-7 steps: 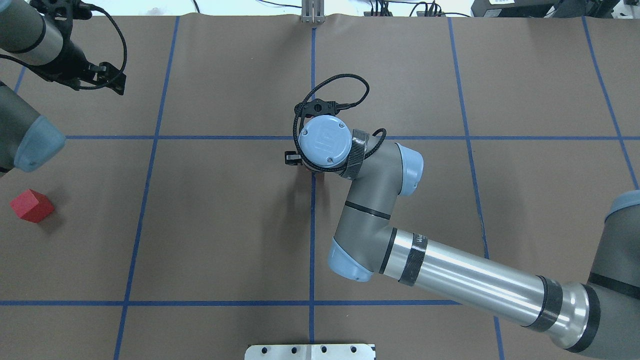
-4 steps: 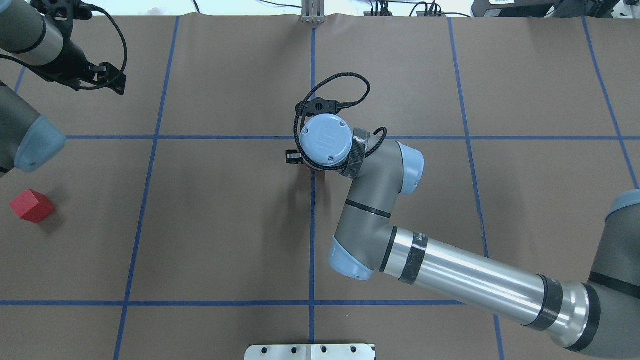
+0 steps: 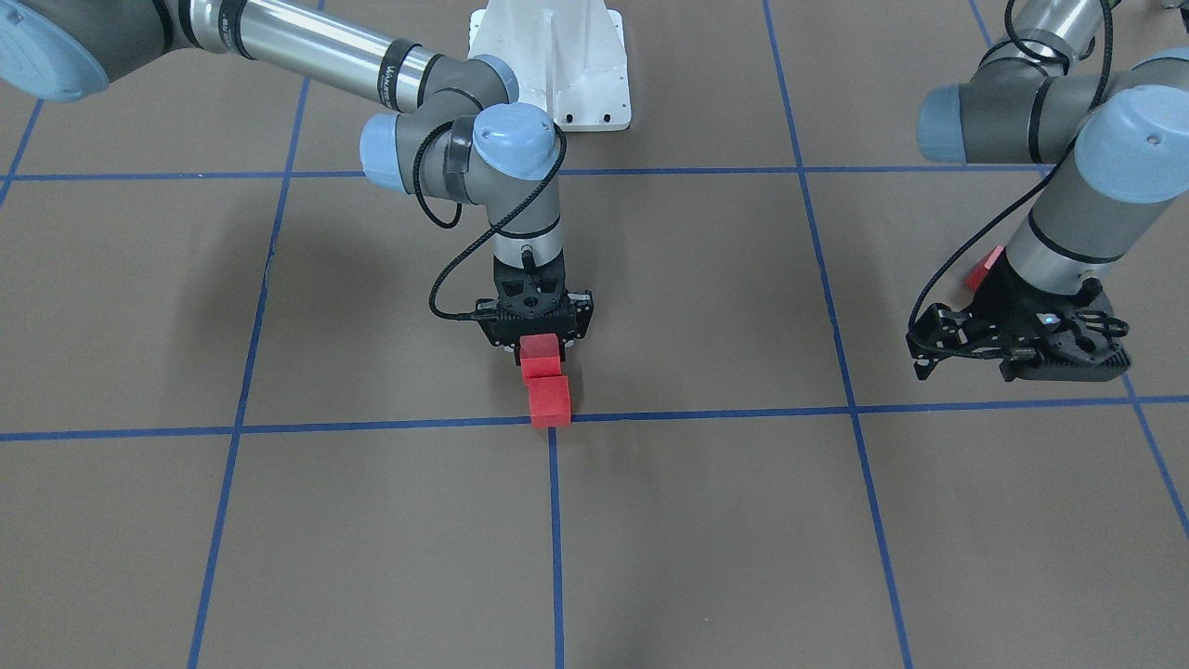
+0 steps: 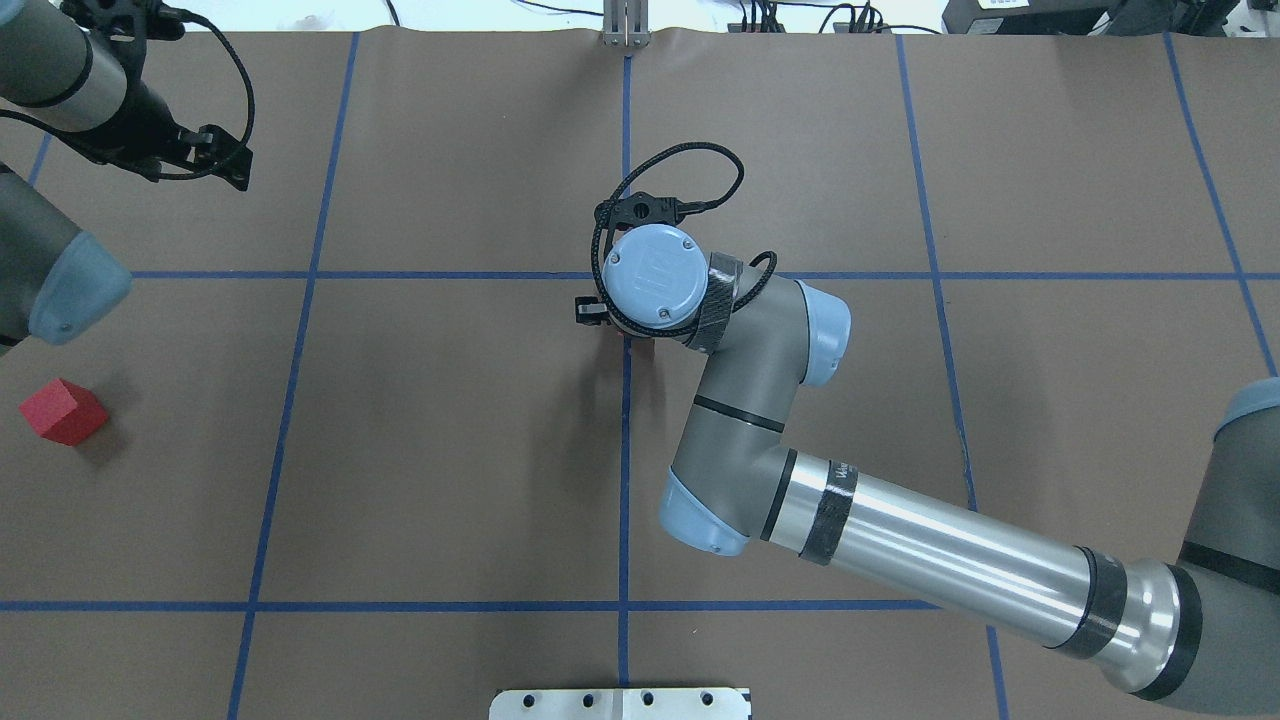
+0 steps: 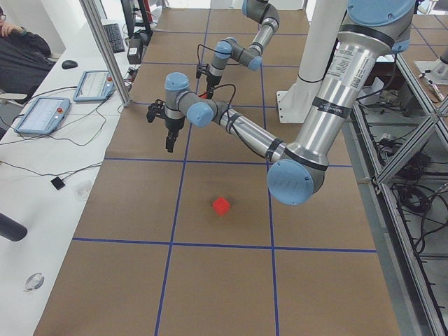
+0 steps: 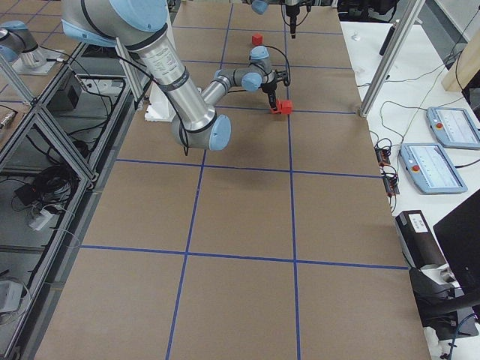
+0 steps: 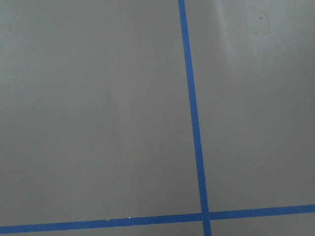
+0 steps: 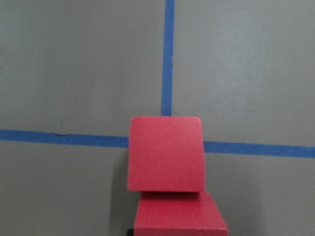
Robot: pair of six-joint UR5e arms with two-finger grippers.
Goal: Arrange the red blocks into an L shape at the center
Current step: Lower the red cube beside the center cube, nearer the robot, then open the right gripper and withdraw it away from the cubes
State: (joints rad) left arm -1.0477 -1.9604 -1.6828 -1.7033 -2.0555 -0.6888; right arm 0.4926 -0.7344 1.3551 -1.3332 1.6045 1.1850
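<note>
Now there are three red blocks (image 6: 284, 107). The first block (image 3: 548, 401) sits right on the center (image 3: 578, 417), where two blue lines (image 3: 836, 409) cross. The second block (image 3: 540, 357) touches it on the robot's side, so the two make a short straight row. The third block (image 4: 63, 411) lies alone on the left side of the table (image 4: 450, 450), well apart from the other two.

There are two grippers. The right gripper (image 3: 538, 342) points straight down, and the second block is right under it, where its jaws come down. The jaws are mostly hidden by the gripper body and the block, so I cannot tell if they squeeze the block or stand a bit open. The first block is just past the jaws, not in them.

The left gripper (image 5: 170, 142) hangs over the table at the far left, near another crossing of blue lines and well apart from the third block. Nothing is in its jaws. They are wide open.
</note>
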